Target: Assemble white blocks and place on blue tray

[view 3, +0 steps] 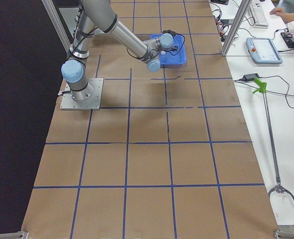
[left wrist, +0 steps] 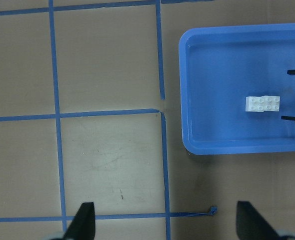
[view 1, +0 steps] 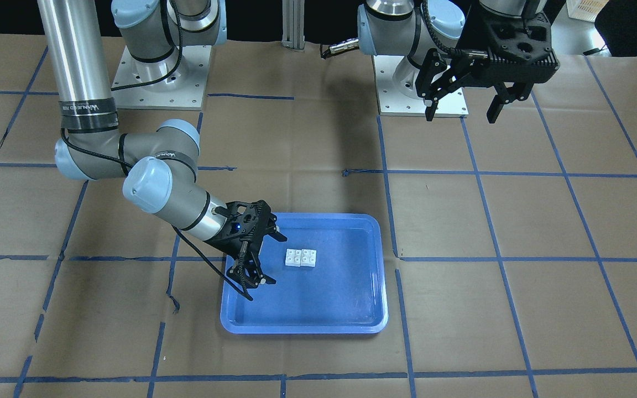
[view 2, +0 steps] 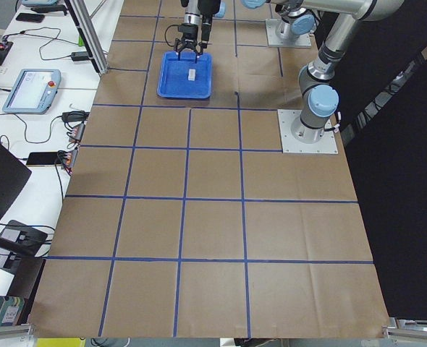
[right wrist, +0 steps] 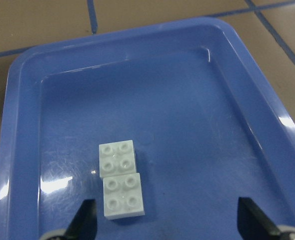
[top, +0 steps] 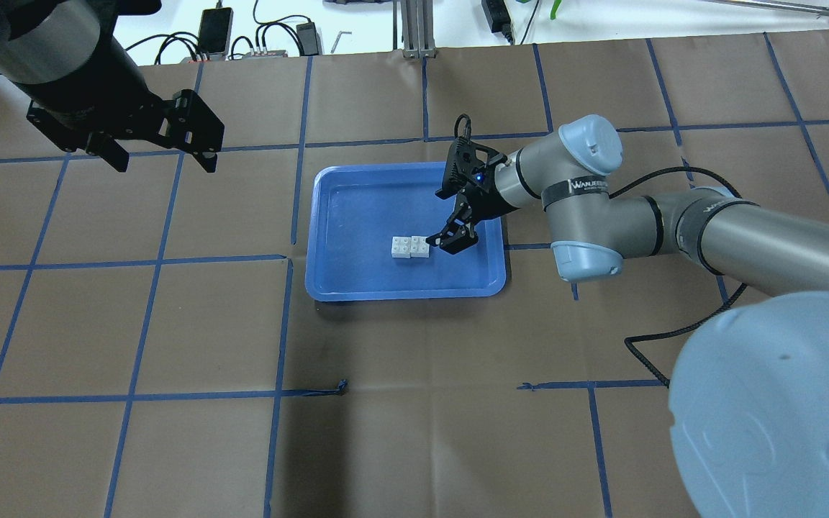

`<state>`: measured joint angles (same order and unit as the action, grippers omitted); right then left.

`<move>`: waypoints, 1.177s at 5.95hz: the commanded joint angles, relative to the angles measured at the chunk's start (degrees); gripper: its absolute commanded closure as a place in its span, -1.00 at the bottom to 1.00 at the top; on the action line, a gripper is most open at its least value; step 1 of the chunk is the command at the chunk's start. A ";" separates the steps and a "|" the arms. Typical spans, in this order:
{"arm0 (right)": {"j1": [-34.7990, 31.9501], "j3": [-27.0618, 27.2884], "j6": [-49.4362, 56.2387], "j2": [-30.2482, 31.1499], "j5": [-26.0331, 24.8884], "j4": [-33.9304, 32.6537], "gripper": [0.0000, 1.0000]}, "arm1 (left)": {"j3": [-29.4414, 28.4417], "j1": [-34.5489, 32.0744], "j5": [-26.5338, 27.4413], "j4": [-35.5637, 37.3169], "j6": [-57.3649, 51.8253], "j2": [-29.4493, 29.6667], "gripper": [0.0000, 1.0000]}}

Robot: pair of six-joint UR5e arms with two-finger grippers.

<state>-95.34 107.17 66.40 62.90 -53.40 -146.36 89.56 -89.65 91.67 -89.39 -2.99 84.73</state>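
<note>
The right wrist view shows studs plainly on the white blocks [right wrist: 118, 179], touching, mid blue tray [right wrist: 17, 125]. Overhead: right claw [top: 446, 219] spread beside them, left claw [top: 162, 162] spread upper left over the paper-covered, blue-taped desk [top: 386, 360].

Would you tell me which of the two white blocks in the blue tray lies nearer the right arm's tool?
The white block lowest in the right wrist view, closest to the right tool; the other block sits just beyond it.
</note>
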 commanded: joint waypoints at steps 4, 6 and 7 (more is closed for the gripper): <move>0.77 -25.47 -19.70 9.86 -27.15 48.30 -1.00 | 0.00 0.00 0.00 0.00 0.00 0.00 -0.99; 1.55 -28.41 -42.64 12.50 -31.06 56.67 -1.00 | 0.00 0.00 0.00 0.00 0.00 0.00 -0.99; 3.13 -29.37 -52.41 14.51 -32.89 61.41 -1.00 | 0.00 0.00 0.00 0.00 0.00 -0.09 -0.99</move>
<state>-93.43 78.85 23.93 75.64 -84.68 -89.37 89.56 -89.65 91.67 -89.39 -2.99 84.71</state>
